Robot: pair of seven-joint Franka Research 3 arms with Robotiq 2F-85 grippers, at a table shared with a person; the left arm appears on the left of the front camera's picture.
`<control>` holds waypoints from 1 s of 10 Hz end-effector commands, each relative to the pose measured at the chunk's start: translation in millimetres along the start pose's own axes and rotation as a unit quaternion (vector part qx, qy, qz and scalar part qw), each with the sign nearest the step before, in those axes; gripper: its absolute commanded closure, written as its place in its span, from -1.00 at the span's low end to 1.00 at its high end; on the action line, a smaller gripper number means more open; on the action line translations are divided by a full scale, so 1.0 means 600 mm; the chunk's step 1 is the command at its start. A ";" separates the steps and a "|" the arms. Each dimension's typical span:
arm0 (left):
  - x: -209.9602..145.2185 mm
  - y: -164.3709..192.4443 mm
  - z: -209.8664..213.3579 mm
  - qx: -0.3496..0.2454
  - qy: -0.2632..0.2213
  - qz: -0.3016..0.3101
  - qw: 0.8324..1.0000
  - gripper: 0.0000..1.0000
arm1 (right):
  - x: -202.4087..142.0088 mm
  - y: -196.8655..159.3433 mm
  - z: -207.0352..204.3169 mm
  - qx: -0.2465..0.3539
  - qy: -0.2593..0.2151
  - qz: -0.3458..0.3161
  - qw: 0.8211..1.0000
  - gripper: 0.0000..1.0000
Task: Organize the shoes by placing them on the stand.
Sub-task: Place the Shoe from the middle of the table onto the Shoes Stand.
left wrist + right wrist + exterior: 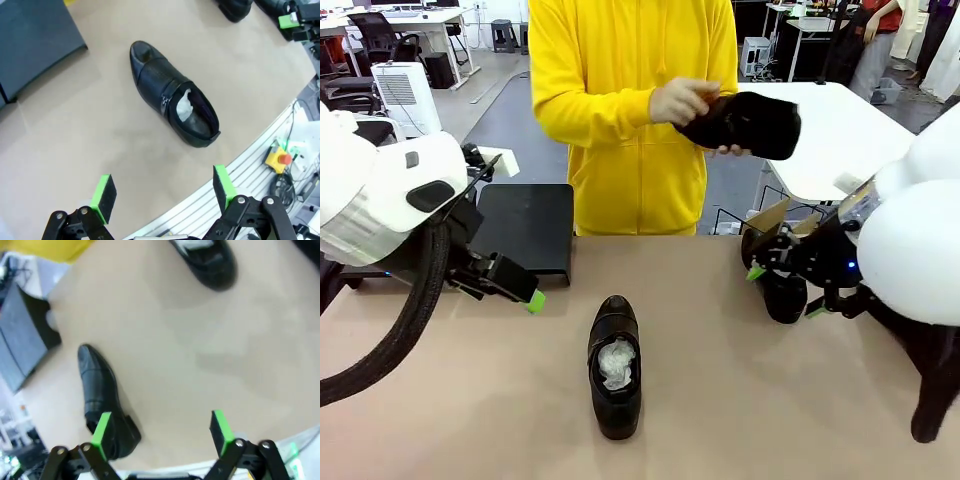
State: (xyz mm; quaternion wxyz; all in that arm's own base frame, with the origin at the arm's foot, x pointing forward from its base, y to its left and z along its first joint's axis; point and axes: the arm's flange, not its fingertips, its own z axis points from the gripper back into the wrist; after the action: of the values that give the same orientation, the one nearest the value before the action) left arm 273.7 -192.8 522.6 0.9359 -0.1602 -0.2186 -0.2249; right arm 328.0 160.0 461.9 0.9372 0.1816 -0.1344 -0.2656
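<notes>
The left gripper (163, 184) hangs above the table (770, 400) with its two green pads wide apart, and it has nothing between them. In the left wrist view, the middle shoe (172, 107) lies ahead of the fingers, flat on its sole, with a piece of white paper inside its opening. In the front view this shoe is at the centre of the table and its toe points toward the person.

The right gripper (161, 422) is also spread wide and grips nothing. In the right wrist view one black shoe lies close beside one of its pads, and a second one is at the top edge of the picture. In the front view the right shoe (785, 296) stands on the table directly under this gripper.

The stand (525, 225) is at the far left side of the table, just behind the left arm and well apart from the middle shoe.

The person in a yellow top stands at the far side and holds the held shoe (750, 125) in both hands (685, 100), lifted in the air at chest level.
</notes>
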 end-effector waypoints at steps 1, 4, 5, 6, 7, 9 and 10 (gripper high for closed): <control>-0.002 0.014 0.003 -0.002 0.007 0.005 1.000 -1.00 | -0.019 0.015 0.001 0.009 0.000 0.039 0.999 -1.00; 0.000 0.003 0.001 -0.003 0.000 0.001 1.000 -1.00 | -0.019 0.015 0.001 0.009 0.000 0.039 0.999 -1.00; -0.006 -0.041 -0.033 0.013 0.007 0.022 1.000 -1.00 | -0.019 0.015 0.001 0.009 0.000 0.039 0.999 -1.00; -0.012 -0.093 -0.080 0.002 0.017 0.055 0.998 -1.00 | -0.019 0.015 0.001 0.009 0.000 0.039 0.999 -1.00; -0.016 -0.135 -0.128 -0.017 0.027 0.095 0.995 -1.00 | -0.019 0.015 0.001 0.009 0.000 0.039 0.999 -1.00; -0.019 -0.193 -0.220 0.023 0.089 0.145 0.985 -1.00 | -0.019 0.015 0.001 0.009 0.000 0.039 0.999 -1.00; -0.015 -0.216 -0.253 0.040 0.092 0.152 0.983 -1.00 | -0.019 0.015 0.001 0.009 0.000 0.039 0.999 -1.00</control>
State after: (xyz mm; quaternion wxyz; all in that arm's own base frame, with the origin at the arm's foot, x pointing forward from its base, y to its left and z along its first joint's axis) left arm 231.4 -338.2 414.0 0.9775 -0.1441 -0.1137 -0.1041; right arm 320.4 175.1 463.8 0.9447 0.1791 -0.1387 -0.2370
